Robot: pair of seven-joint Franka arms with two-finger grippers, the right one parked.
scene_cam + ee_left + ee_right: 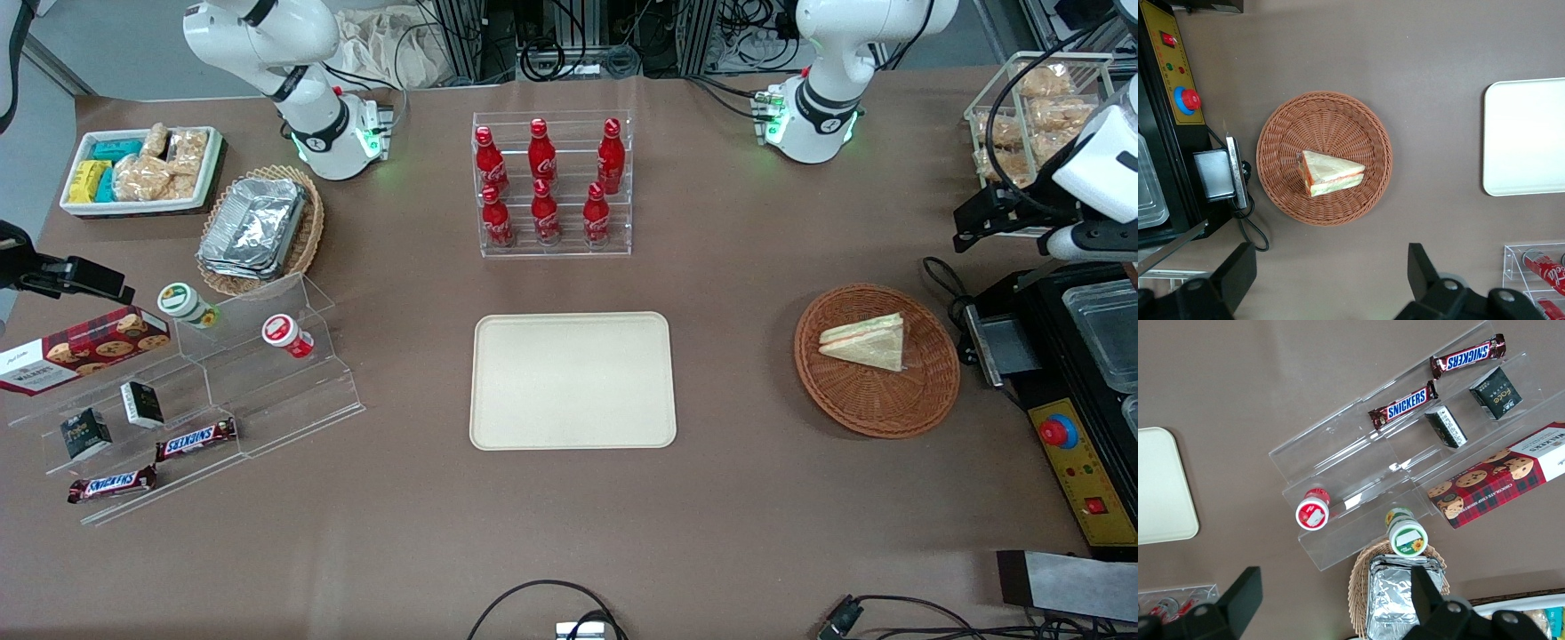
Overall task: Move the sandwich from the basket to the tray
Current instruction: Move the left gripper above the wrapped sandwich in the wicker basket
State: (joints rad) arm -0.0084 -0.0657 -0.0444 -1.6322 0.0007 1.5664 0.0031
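The sandwich [867,342], a pale bread wedge with orange and green filling, lies in the round reddish-brown wicker basket [876,422]. The empty cream tray [573,380] lies flat in the middle of the table, toward the parked arm from the basket. My left gripper [973,222] hangs above the table, farther from the front camera than the basket and toward the working arm's end. In the left wrist view the gripper [1330,280] is open and empty, its fingers [1238,273] wide apart above bare table beside the basket [1281,127], which holds the sandwich [1331,173]. The tray [1525,137] shows too.
A black machine with a red button [1058,433] stands close beside the basket at the working arm's end. A clear rack of red bottles [551,182] stands farther back than the tray. An acrylic snack stand [178,382], a foil-container basket [258,227] and a white bin [142,169] are at the parked arm's end.
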